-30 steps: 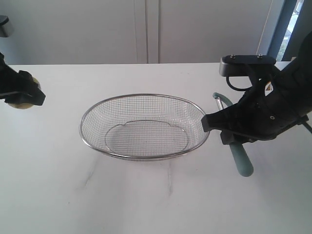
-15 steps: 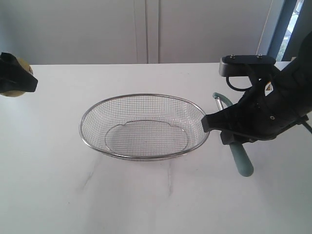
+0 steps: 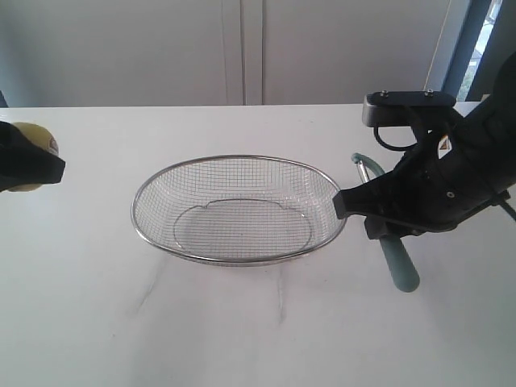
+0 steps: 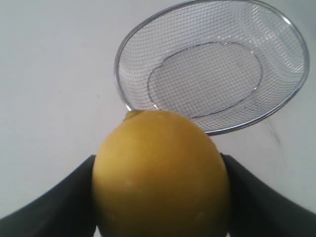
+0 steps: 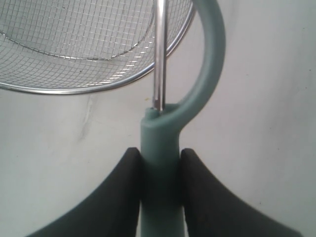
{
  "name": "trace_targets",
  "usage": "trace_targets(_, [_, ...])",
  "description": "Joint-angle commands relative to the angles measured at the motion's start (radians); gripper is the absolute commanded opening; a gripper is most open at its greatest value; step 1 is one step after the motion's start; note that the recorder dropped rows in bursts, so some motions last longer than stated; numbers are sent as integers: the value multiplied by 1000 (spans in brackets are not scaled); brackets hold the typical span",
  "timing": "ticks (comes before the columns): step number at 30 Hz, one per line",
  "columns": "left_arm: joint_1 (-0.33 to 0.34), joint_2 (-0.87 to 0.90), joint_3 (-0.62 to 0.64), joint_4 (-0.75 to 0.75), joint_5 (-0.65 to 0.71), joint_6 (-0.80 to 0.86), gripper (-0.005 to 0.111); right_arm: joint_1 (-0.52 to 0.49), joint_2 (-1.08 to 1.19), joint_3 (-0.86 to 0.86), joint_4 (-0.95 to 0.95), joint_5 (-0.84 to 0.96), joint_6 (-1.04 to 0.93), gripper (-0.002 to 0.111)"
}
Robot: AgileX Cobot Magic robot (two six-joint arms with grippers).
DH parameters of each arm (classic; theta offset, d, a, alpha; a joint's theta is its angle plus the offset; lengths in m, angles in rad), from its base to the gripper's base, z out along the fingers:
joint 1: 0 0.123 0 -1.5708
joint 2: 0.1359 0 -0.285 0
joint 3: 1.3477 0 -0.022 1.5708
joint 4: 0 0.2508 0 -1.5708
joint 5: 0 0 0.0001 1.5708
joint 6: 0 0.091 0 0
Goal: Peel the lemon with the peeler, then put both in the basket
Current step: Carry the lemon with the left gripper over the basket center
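fingers (image 4: 49, 212) of the left gripper (image 4: 158, 160) are spread wide, one on each side of the lemon (image 4: 160, 182), clamping it. in the exterior view that lemon is at the far left edge, mid-height, its red-and-white sticker (image 3: 53, 146) showing, well apart from the basket (image 3: 239, 157). the basket rests on the white table (image 3: 242, 330) at the centre of the frame. over on the right, the right gripper (image 5: 161, 165) has its two dark fingers pinched narrow on the teal handle of the peeler (image 5: 160, 133), just beside the basket's right rim, handle end pointing to the lower right.
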Motion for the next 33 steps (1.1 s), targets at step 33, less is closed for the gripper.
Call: trace_targets(33, [0, 161, 22, -669, 50, 576, 0, -7, -4, 1, 2, -43, -15, 0])
